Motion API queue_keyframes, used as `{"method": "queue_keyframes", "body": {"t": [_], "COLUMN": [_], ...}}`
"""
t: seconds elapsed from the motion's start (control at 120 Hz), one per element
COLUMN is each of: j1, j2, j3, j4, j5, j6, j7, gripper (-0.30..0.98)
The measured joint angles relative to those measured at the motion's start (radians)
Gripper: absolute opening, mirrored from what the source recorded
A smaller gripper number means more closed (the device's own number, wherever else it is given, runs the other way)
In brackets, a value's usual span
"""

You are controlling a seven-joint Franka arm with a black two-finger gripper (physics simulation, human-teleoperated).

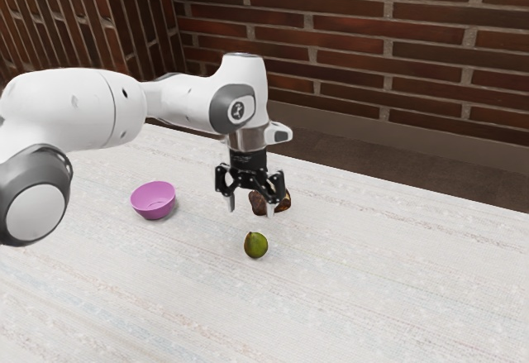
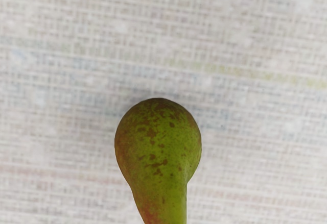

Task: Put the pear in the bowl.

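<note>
Green pear point(image 1: 256, 245) lying on the pale bench point(image 1: 372, 297), below the raised gripper point(image 1: 250, 208) and apart from it, fingers spread wide with nothing gripped, pear outside the pink bowl point(image 1: 154, 201).

Ref = pear point(image 1: 256, 245). Bare desk point(image 1: 198, 280) between it and the bowl point(image 1: 154, 200), on the exterior view's left: low lane passable. Room on its exterior-view right and camera side too. Obstacle: dark brown lump point(image 1: 269, 202), partly hidden, near it on the wall side; blocks a low pass there. Brick wall point(image 1: 413, 32) well beyond.
</note>
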Motion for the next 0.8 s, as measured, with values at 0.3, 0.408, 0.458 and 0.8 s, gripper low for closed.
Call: {"method": "queue_keyframes", "body": {"t": [0.3,0.408,0.458,0.8], "j1": [-0.007,-0.014,-0.015,-0.011], "j2": [0.051,0.061,0.064,0.098], "j3": [0.0,0.0,0.0,0.0], "j4": [-0.05,-0.06,-0.066,-0.074], "j5": [-0.002,-0.003,-0.003,-0.009], "j6": [0.094,0.122,0.131,0.17], "j7": [-0.111,-0.139,-0.151,-0.208], "gripper": [0.65,0.63,0.63,0.52]}}
